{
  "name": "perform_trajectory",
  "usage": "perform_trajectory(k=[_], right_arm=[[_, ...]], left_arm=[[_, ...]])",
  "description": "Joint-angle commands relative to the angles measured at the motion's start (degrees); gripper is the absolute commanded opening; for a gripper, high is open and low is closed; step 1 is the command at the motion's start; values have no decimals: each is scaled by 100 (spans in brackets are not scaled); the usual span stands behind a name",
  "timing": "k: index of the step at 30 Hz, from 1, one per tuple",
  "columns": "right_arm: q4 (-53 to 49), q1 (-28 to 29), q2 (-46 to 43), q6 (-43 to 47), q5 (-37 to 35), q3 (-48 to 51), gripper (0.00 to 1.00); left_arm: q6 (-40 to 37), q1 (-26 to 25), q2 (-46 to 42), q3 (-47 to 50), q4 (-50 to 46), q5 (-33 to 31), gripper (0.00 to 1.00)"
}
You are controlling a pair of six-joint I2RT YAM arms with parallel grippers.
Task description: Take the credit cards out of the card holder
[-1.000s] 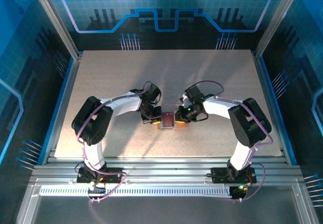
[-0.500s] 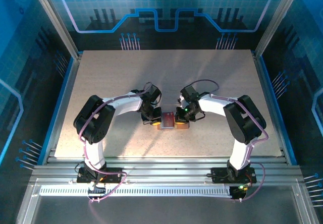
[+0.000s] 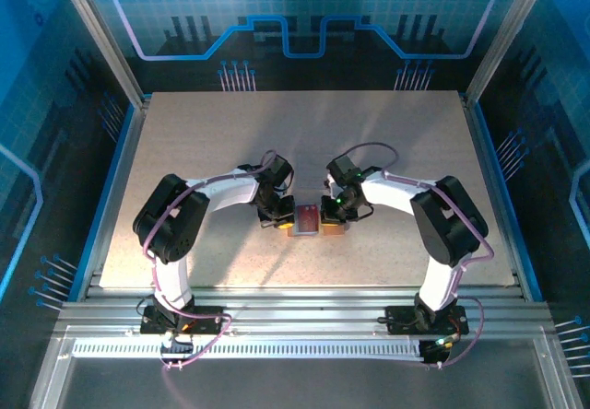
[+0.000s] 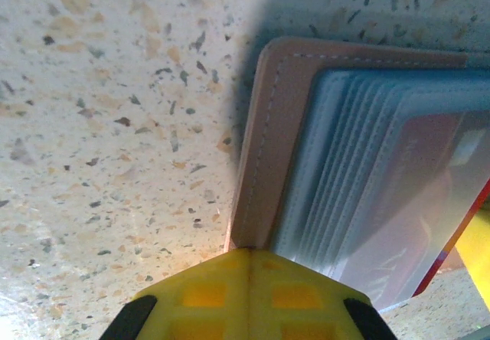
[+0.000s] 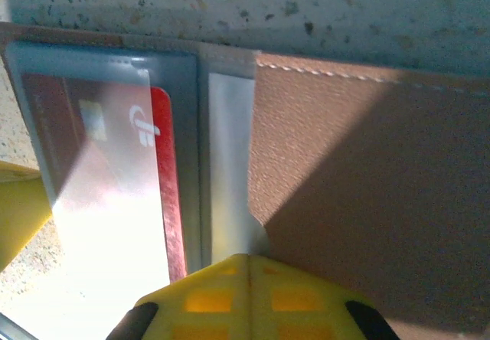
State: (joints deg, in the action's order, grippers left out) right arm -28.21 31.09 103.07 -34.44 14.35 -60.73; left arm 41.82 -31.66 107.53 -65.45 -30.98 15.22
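Two arms are bent inward over the speckled table [image 3: 184, 151], and both grippers meet at its centre. On the left, the left gripper [image 3: 277, 218] is set down at the left end of the card holder [image 3: 312, 231], which lies opened flat on the table between the two grippers. In the left wrist view, its yellow fingers [image 4: 207, 294] are drawn together with only a thin seam between them. The holder's tan stitched rim runs straight into that seam, so the corner appears to be pinched. Just right of the rim, a fanned stack of clear sleeves [image 4: 360, 164] is seen. A red credit card [image 4: 448, 244] is lodged in the sleeves, with one edge showing below the frosted plastic. In the right wrist view, the same red card, marked in white, is seen inside its clear sleeve. On the right, the right gripper [image 3: 330, 214] is placed at the inner edge of the holder's right flap. Its fingers are likewise closed to a seam, and the edge of the tan flap and a clear pocket are caught there.
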Motion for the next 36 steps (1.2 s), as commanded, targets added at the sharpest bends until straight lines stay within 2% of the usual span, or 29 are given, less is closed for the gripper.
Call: perform_trajectory(k=[1, 14, 24, 31, 36], right_arm=[[-357, -23, -367, -5, -107, 46, 7], [-249, -109, -167, 90, -233, 309, 7], [-21, -103, -267, -8, 30, 361, 8], [368, -139, -435, -213, 522, 359, 12], [960, -238, -549, -612, 1043, 540, 17]], left_arm=[[-25, 37, 94, 190, -230, -184, 0], [19, 40, -171, 114, -265, -243, 0], [-12, 42, -731, -234, -199, -256, 4], [129, 33, -803, -285, 291, 233, 6], [517, 30, -655, 48, 1200, 762, 4]])
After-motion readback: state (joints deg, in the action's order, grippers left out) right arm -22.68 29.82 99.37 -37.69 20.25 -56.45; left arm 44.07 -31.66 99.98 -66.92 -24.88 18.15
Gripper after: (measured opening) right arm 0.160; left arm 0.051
